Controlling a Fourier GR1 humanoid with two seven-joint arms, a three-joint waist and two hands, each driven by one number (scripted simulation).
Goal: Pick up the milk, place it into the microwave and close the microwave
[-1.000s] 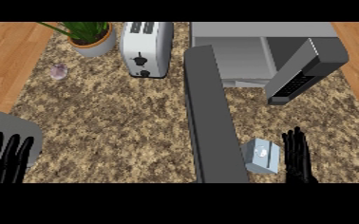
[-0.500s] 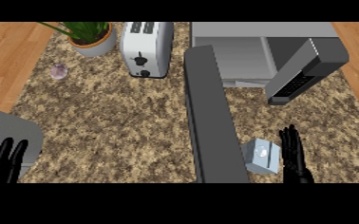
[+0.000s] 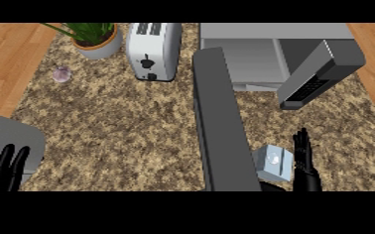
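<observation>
No readable text, label or number anywhere.

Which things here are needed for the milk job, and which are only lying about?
Needed:
- milk
- microwave, door open
- right hand, open beside the milk

Lying about:
- toaster
- plant
- small purple thing
- left hand, resting at the lower left edge

a speckled brown granite worktop point(image 3: 124, 124) fills most of the view, its pattern mottled in tan, cream and dark flecks. strips of warm wooden floor point(image 3: 18, 54) run along its left side and show again at the upper right corner. toward the back stand a silver toaster point(image 3: 154, 50) and, left of it, a green plant in a pale pot point(image 3: 95, 40). a small pinkish object point(image 3: 62, 74) sits near the left edge. light falls evenly, with soft shadows.
</observation>
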